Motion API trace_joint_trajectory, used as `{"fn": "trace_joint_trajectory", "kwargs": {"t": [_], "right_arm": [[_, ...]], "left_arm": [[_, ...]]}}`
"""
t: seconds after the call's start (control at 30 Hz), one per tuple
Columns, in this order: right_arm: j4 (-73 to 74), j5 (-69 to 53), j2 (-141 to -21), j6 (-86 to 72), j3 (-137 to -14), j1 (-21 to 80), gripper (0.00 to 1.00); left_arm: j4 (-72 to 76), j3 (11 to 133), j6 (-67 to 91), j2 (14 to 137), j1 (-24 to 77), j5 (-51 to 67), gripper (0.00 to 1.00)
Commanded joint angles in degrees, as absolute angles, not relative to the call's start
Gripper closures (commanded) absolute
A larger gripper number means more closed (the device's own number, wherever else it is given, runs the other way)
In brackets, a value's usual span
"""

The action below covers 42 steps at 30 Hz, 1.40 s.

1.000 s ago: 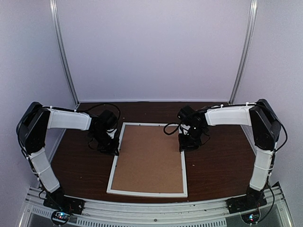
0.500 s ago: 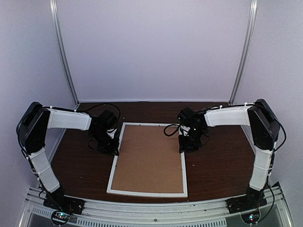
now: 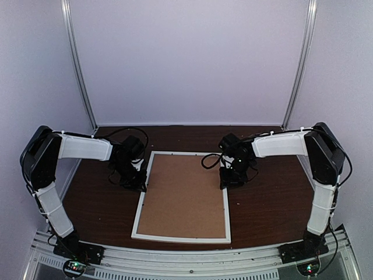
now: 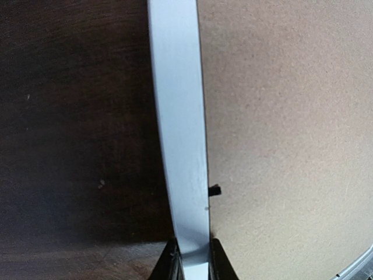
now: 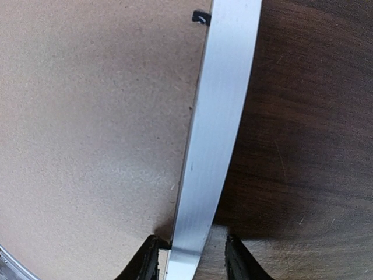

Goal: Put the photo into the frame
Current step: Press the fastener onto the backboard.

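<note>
The white frame (image 3: 141, 198) lies flat on the dark wooden table, and a brown backing board (image 3: 183, 195) fills its opening. The photo is hidden. My left gripper (image 3: 140, 184) is at the frame's left rail (image 4: 178, 116), and both fingers press against that rail's sides in the left wrist view (image 4: 193, 256). My right gripper (image 3: 228, 182) straddles the right rail (image 5: 224, 105). Its inner finger (image 5: 145, 262) touches the rail's board side, while the outer finger (image 5: 240, 262) stands off it with table showing in the gap.
Small black tabs (image 4: 214, 190) (image 5: 201, 17) stick out from the rails over the board. The dark table (image 3: 268, 204) is bounded by pale walls at the back and sides. A metal rail with the arm bases (image 3: 186, 256) runs along the near edge.
</note>
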<state>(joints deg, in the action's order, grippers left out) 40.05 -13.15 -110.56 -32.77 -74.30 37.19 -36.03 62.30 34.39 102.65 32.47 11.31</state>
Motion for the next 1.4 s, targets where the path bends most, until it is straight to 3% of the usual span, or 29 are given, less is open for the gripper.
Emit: {"fn": "trace_joint_trajectory", "kwargs": {"t": [0.0, 0.37, 1.37], "right_arm": [[40.35, -13.99, -108.85, -32.84, -73.27, 36.81, 0.61], [39.95, -16.41, -104.91, -33.85, -73.93, 36.2, 0.61], [39.73, -14.59, -110.83, -32.87, -72.33, 36.18, 0.61]], "left_arm": [[-35.68, 60.73, 33.33, 104.6, 34.07, 13.94, 1.0], [-35.6, 60.56, 33.49, 104.65, 34.03, 13.76, 1.0], [-35.42, 60.3, 33.48, 104.76, 34.09, 14.04, 1.0]]}}
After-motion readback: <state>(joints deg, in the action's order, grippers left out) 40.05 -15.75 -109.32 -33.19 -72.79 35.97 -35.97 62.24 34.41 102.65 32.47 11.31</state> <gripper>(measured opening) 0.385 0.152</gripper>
